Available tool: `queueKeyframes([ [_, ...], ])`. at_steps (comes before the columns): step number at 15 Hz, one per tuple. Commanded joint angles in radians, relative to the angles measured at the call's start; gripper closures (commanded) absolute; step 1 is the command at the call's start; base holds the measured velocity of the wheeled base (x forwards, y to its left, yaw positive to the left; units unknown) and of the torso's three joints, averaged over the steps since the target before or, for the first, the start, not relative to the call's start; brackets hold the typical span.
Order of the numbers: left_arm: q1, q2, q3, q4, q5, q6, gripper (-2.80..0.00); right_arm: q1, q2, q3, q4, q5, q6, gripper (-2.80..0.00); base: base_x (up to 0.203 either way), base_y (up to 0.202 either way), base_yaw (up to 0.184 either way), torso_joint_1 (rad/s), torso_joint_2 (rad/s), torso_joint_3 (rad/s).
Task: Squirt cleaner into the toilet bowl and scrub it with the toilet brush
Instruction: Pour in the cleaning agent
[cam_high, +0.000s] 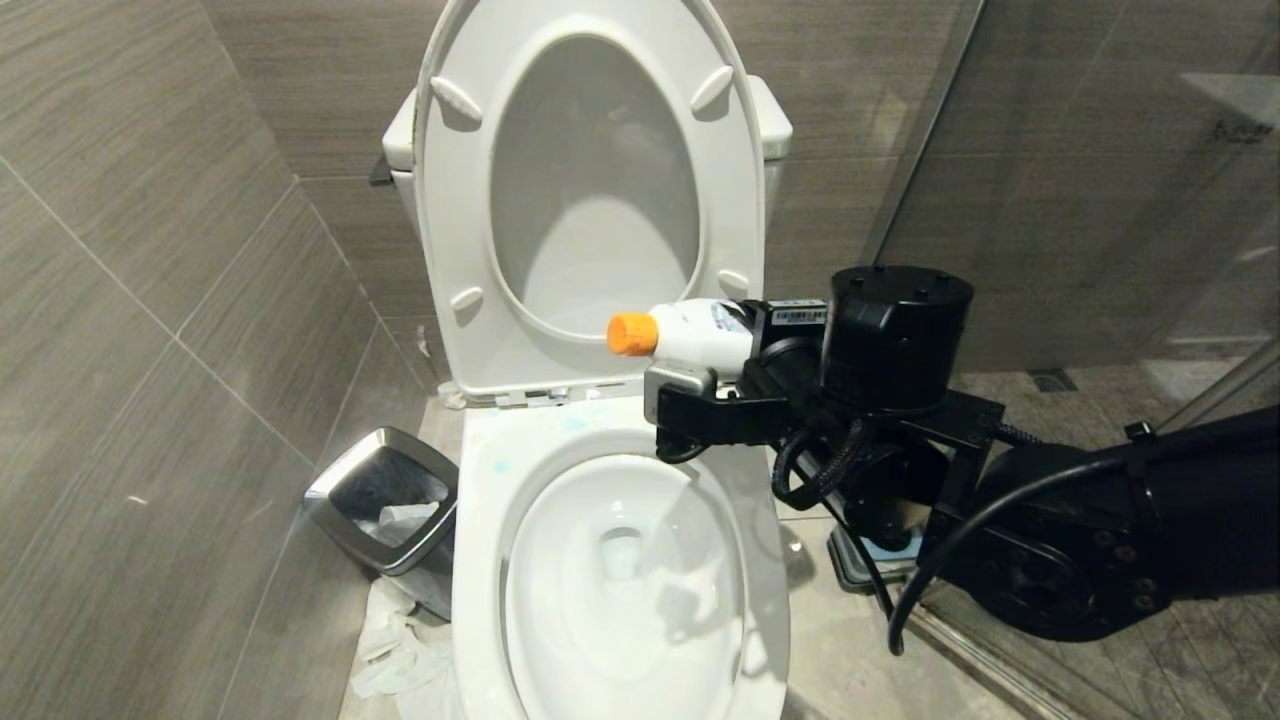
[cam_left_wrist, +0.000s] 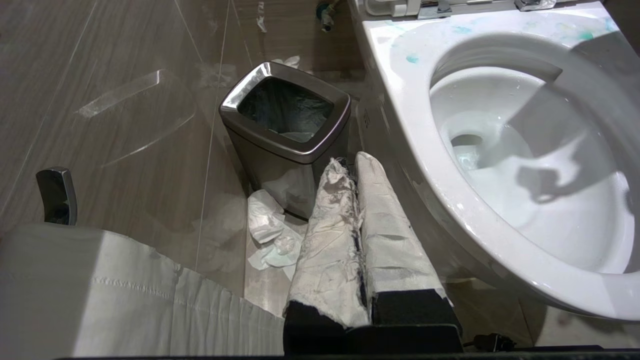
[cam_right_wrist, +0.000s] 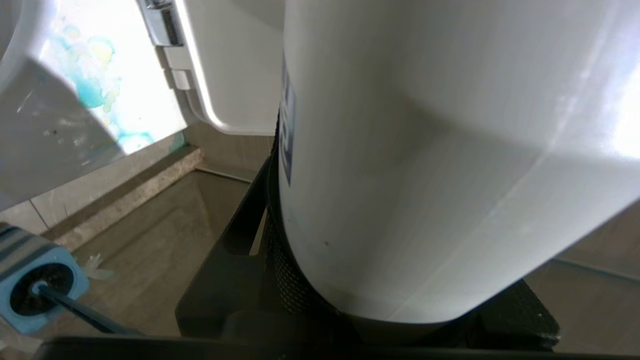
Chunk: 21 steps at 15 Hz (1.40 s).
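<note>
**Cleaner held sideways over the bowl, brush waiting in its holder**

The right gripper is clamped on the cleaner, its jaws pressed against the white body of the bottle, which fills most of the right wrist view. The bottle lies roughly level, its orange cap pointing toward the robot's left, above the back rim of the toilet bowl and in front of the raised seat and lid. Laid over this way, the nozzle is brought above the open bowl; to my eye it needs to tip further down before liquid would fall inside. The cap appears to be on.

Blue-green smears mark the rim near the hinge, so some cleaner seems to have landed there already; I cannot tell how much sits in the bowl itself.

The toilet brush stands in its square blue holder on the floor on the robot's right of the toilet, close to the working arm, which suits a later pick-up by that arm.

The left gripper hangs low on the robot's left of the toilet, its 2 cloth-wrapped fingers pressed together and holding nothing. Just beyond it sits a steel-rimmed bin with crumpled paper on the floor beside it.
</note>
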Motion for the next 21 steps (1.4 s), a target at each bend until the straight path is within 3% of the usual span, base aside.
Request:
queueKeyframes([
  [1, 0.0, 0.001, 0.001, 0.0, 0.0, 0.0, 0.0, 0.0, 0.036, -0.005, -0.004, -0.006, -0.049, 0.0, 0.0, 0.0, 0.0, 0.0, 0.0, 0.0],
  [11, 0.0, 0.001, 0.0, 0.0, 0.001, 0.0, 0.0, 0.014, 0.107, -0.153, -0.004, -0.029, -0.504, 0.0, 0.0, 0.0, 0.0, 0.0, 0.0, 0.0],
  [18, 0.001, 0.001, 0.0, 0.0, 0.001, 0.0, 0.0, 0.078, 0.1, -0.152, -0.004, -0.036, -0.727, 0.0, 0.0, 0.0, 0.0, 0.0, 0.0, 0.0],
  [21, 0.0, 0.001, 0.0, 0.0, 0.001, 0.0, 0.0, 0.085, 0.092, -0.151, -0.004, -0.04, -0.76, 0.0, 0.0, 0.0, 0.0, 0.0, 0.0, 0.0],
])
